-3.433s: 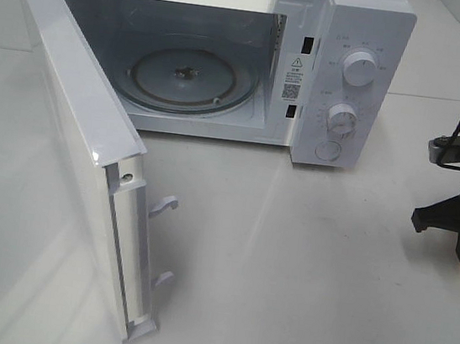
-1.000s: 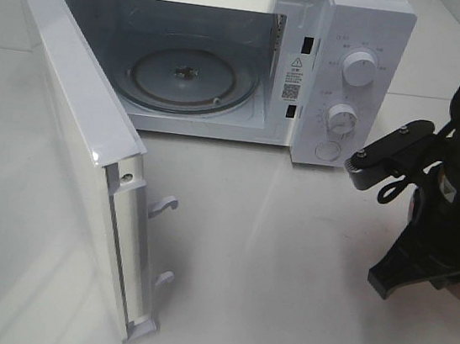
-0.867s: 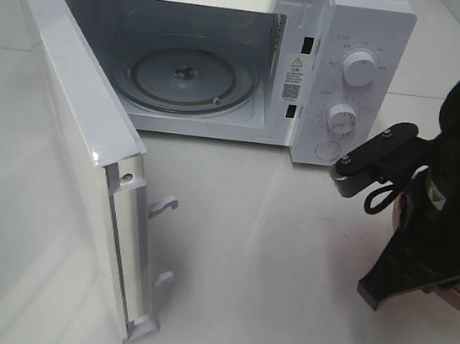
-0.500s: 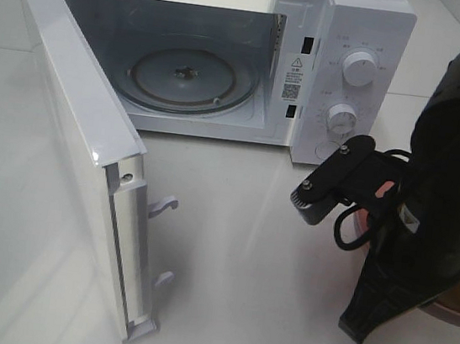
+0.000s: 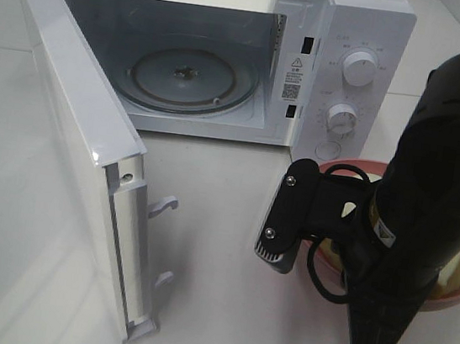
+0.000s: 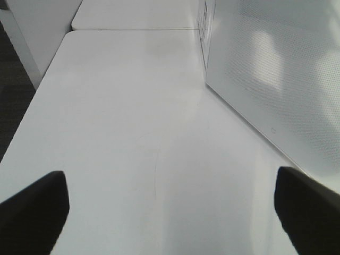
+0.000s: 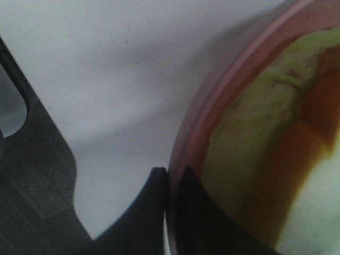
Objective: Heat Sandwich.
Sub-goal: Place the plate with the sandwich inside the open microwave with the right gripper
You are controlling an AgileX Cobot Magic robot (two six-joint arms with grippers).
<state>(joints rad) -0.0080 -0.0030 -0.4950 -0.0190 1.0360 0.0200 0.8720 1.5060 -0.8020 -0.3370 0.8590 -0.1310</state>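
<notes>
The sandwich, yellow-green with orange-red layers, lies on a round pink plate. My right gripper is shut on that plate's rim, one finger on each side of it. In the high view my black right arm covers most of the plate, which is in front of the microwave's control panel; a pale edge of the sandwich peeks out. The microwave door stands wide open, with the glass turntable bare inside. My left gripper is open over the bare table, holding nothing.
The open door juts toward the front left, its two latch hooks sticking out. White tabletop lies between the door and the plate. In the left wrist view the door's outer face stands close on one side.
My right arm has swung in from the right edge with the plate, moving left and nearer the microwave's front. The left gripper and the door have not moved.
</notes>
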